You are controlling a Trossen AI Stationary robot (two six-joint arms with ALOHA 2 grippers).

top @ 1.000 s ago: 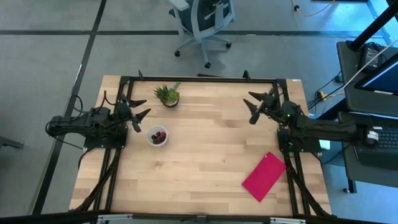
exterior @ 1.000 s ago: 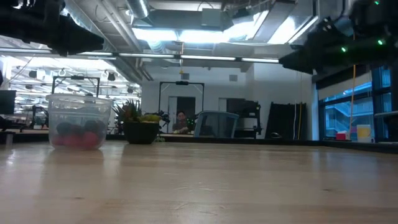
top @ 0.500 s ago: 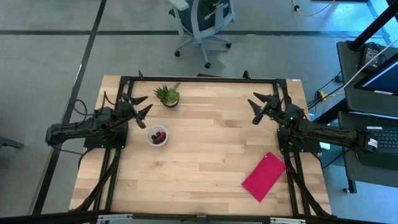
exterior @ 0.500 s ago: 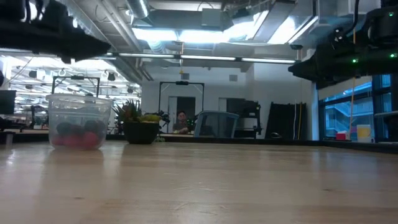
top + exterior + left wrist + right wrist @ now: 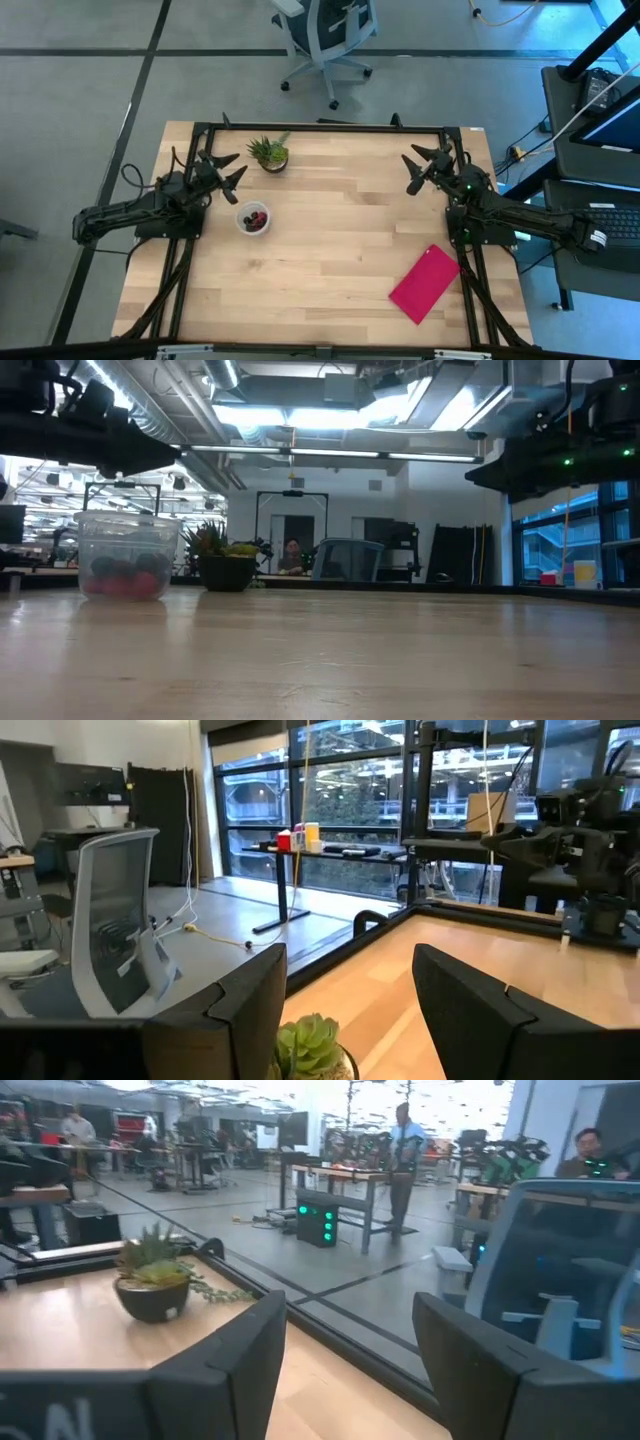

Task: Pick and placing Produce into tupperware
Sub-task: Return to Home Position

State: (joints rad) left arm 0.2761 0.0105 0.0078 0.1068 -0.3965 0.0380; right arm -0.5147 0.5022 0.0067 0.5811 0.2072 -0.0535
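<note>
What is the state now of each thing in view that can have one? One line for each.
tupperware: upright, uncovered, holding the produce.
produce: inside the tupperware.
potted plant: upright on the table.
pink flat piece: lying flat on the table.
left gripper: open, empty, raised near the tupperware.
right gripper: open, empty, raised at the table's right side.

One tupperware [image 5: 240, 218], one plant [image 5: 269, 154], one pink sheet [image 5: 425, 283]

Open table [image 5: 340, 240] middle, plant [image 5: 270, 152] near tupperware [image 5: 128, 528]
</note>
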